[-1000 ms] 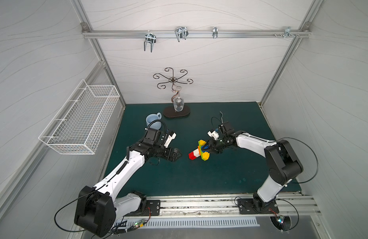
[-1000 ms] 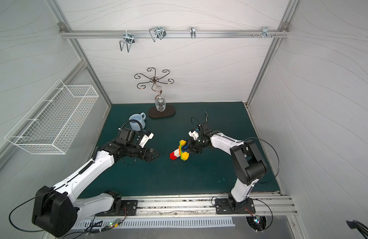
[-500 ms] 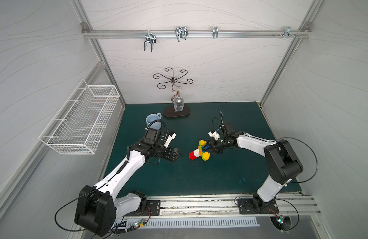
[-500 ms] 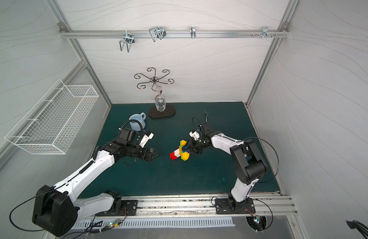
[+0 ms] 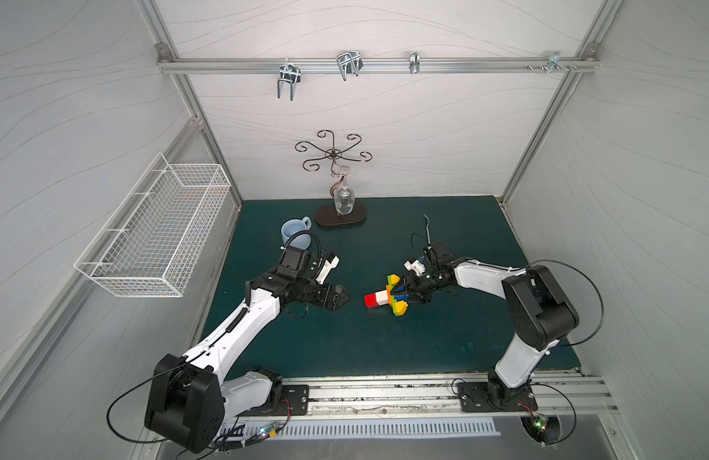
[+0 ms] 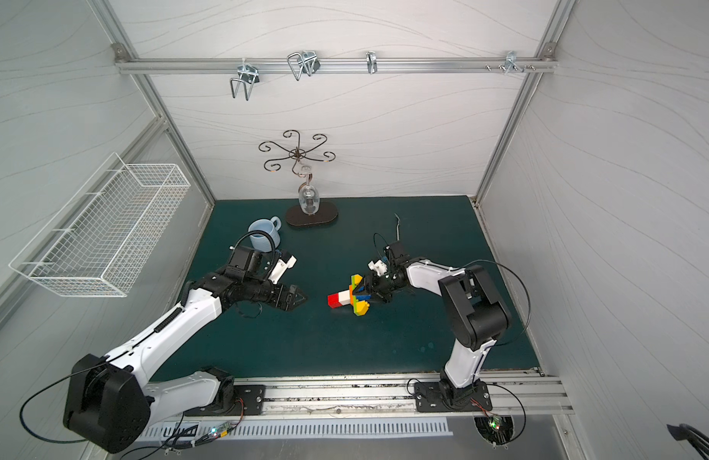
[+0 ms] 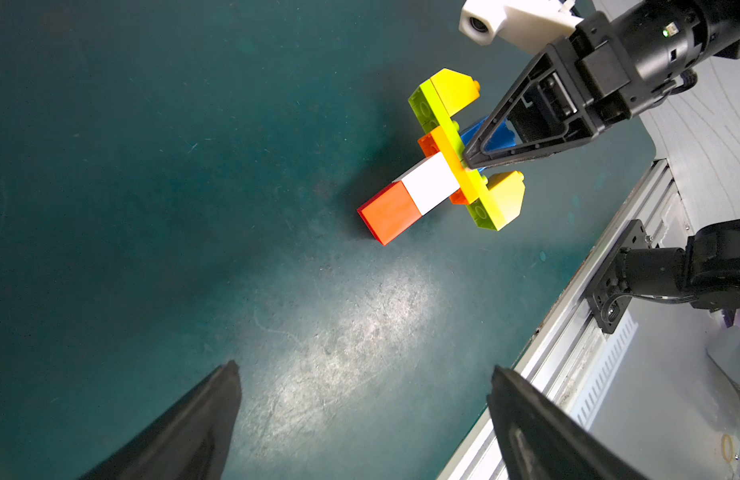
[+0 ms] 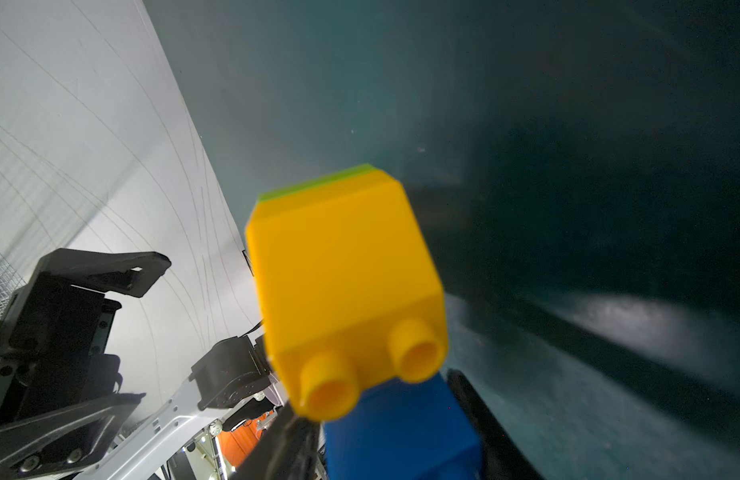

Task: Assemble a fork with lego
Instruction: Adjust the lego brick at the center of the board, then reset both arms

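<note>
Fork (image 5: 388, 296) status, from my fingers outward.

Right fingers (image 7: 497, 160) sit either side of the blue prong (image 8: 401, 432). Blue fills the gap in the right wrist view, but I can't tell whether I'm clamping it or just flanking it. One yellow prong (image 8: 343, 282) sits right beside the blue one, close to the lens.

Left fingers (image 7: 185, 428) are spread wide with nothing between them. They point at the fork's red end from a clear gap away, left of centre in both top views.

Fork lies mid-bench (image 5: 345, 350), just right of frame centre in the top left view and about at centre in the top right. All parts look seated: red-and-white handle (image 7: 410, 199), green/orange crossbar (image 7: 451, 145), three prongs. The red end looks to be down on the bench. Can't tell whether the prong end rests there too or hangs off my right fingers.

Handling, my read:
- Light, rigid plastic with smooth glossy faces, so it will slip under a weak pinch.
- Not brittle, but the stud joints are the weak spot. A bending load on the crossbar ends or prongs could pop them.
- Best hold is the flat opposite faces of the handle, near the white block.
- The blue prong should do for a short lift only, and nothing that levers it.
</note>
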Tool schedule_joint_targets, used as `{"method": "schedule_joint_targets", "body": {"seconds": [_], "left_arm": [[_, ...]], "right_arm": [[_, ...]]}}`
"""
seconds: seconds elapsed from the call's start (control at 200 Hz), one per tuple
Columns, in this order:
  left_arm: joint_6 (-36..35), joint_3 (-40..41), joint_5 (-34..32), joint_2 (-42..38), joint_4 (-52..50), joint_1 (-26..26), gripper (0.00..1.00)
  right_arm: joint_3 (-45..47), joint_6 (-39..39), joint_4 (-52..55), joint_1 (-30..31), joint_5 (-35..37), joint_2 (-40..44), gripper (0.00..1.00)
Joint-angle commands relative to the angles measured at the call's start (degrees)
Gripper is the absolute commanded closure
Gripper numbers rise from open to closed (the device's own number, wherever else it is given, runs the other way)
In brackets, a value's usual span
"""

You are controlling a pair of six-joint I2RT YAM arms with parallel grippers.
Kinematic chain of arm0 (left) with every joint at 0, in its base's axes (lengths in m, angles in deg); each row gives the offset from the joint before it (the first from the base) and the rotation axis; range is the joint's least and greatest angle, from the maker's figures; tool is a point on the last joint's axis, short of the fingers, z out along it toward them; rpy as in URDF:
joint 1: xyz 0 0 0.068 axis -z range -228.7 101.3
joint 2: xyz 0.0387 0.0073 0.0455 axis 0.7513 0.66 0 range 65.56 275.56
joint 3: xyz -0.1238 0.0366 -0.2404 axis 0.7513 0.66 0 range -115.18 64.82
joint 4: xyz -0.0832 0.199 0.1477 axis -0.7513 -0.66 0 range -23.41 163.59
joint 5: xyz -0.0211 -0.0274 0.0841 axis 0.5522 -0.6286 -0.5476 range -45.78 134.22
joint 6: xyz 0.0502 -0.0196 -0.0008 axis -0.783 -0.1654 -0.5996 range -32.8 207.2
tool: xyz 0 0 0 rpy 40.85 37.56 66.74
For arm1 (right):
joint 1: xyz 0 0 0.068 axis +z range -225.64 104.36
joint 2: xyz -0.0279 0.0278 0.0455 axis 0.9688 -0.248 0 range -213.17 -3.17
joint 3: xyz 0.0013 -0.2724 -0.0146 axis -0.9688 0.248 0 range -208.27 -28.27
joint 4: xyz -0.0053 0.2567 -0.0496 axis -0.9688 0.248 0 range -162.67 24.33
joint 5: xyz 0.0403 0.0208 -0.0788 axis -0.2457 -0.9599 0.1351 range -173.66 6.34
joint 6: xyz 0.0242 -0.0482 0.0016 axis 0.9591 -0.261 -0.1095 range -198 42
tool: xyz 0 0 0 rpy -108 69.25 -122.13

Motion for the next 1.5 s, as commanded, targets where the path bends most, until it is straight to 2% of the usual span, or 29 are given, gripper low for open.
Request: {"method": "schedule_joint_targets", "body": {"seconds": [0.0,0.39,0.525,0.715,0.76,0.996,1.041,1.131,1.271,1.401,1.496], "left_arm": [[-0.34,-0.65,-0.41,0.43,1.4,0.09,0.02],[-0.32,-0.92,-0.43,1.31,1.7,0.09,0.02],[0.49,-0.86,-2.01,1.42,2.44,0.09,0.01],[2.71,-1.01,-8.22,1.82,4.11,0.08,0.0],[3.33,-1.24,-9.72,2.07,4.34,0.09,0.0],[6.98,-1.55,-18.72,3.12,8.11,0.0,0.0],[7.39,-1.57,-20.35,3.18,9.22,-0.23,0.0],[8.93,-1.61,-20.92,3.4,11.96,-2.11,0.0],[10.85,-3.0,-19.5,2.54,15.69,-7.87,0.0],[12.99,-3.09,-21.13,1.12,20.26,-13.79,0.0],[12.4,-2.72,-23.92,2.1,24.22,-16.11,0.0]], "right_arm": [[0.61,0.77,-1.05,-0.56,-0.79,-0.94,0.45],[1.18,0.28,1.78,-1.66,2.67,-0.09,0.25],[1.31,-0.99,4.97,-2.55,5.3,0.79,0.24],[1.66,-2.9,9.04,-4.14,9.02,2.97,0.19],[1.53,-3.64,10.23,-4.44,10.07,3.62,0.15],[-1.39,-8.9,17.72,-6.63,17.17,9.09,0.07],[-2.78,-10.42,19.57,-6.97,19.13,10.14,0.01],[-5.91,-13.36,22.99,-7.72,23.48,11.74,0.01],[-10.67,-16.79,25.78,-9.72,28.57,14.26,0.01],[-13.56,-19.13,24.87,-12.37,32.65,17.54,0.01],[-14.4,-19.93,22.62,-15.2,34.18,19.51,0.01]]}}
